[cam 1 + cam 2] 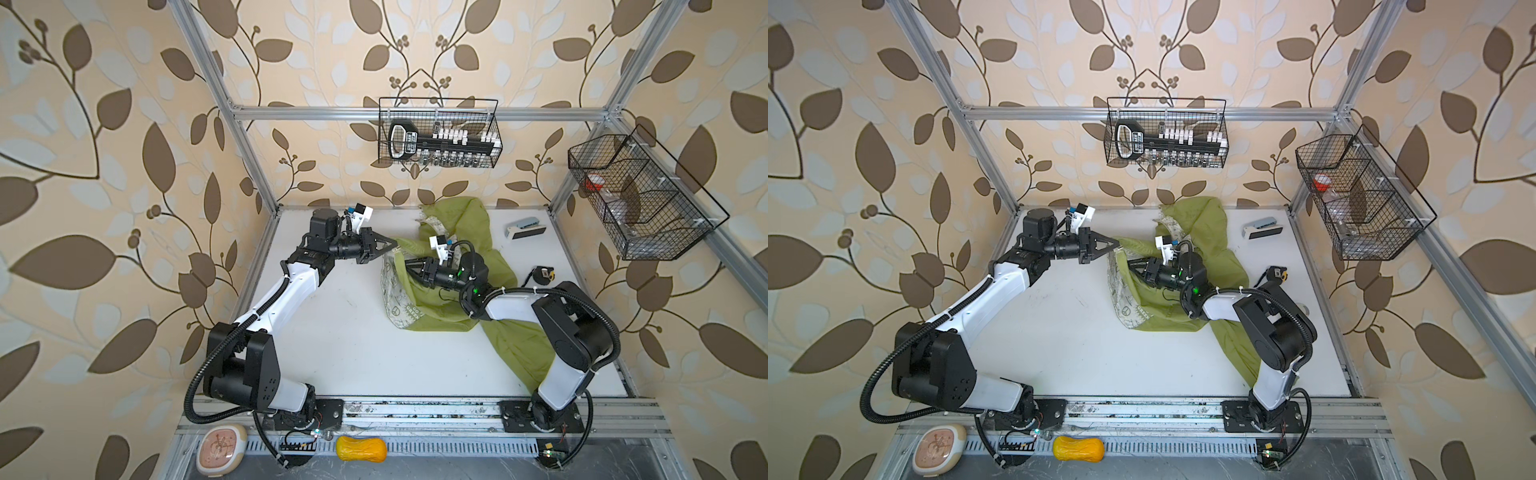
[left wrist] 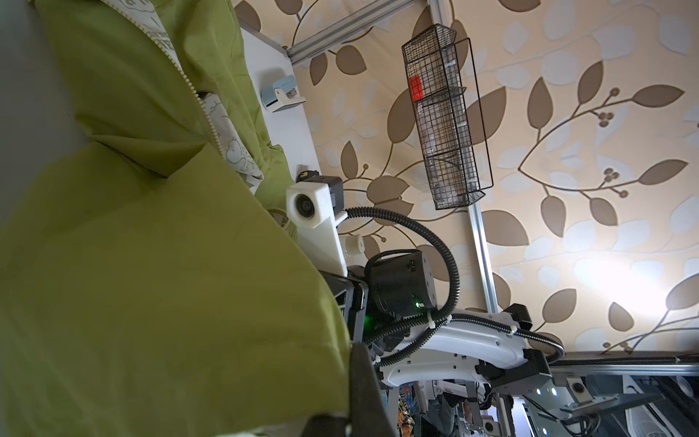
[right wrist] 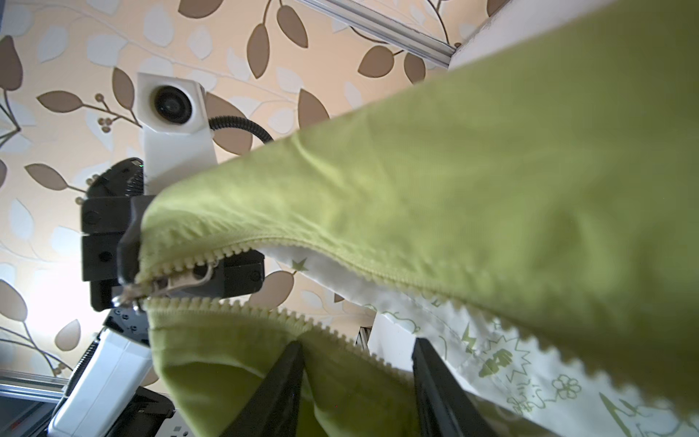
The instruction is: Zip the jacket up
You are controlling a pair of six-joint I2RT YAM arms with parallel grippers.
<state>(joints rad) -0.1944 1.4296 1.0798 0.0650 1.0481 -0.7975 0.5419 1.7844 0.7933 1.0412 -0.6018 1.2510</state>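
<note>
Middle to right part of the white table, both top views: the olive-green jacket lies crumpled. Its hood end reaches the far edge, and one sleeve trails toward the near right corner under the right arm. White printed lining is turned out along the jacket's left side. At that side the left gripper is clenched on the jacket's edge. Just beside it, over the open front, sits the right gripper; its jaw gap is not readable from here. Near the right edge is a tape measure, apart from the cloth. A blue-and-white device sits toward the far right corner.

Left wrist view: green jacket cloth fills much of the left half of the frame. Pale zipper teeth run along an open edge, with lining beside them. The right arm's wrist camera shows past the fold.

Right wrist view: the left gripper pinches the zipper's end. The slider sits right at those jaws. Both rows of teeth spread apart from it, with lining between. The right gripper's black fingers stand apart, released. The lower zipper tape lies across one fingertip, nothing clamped.
</note>
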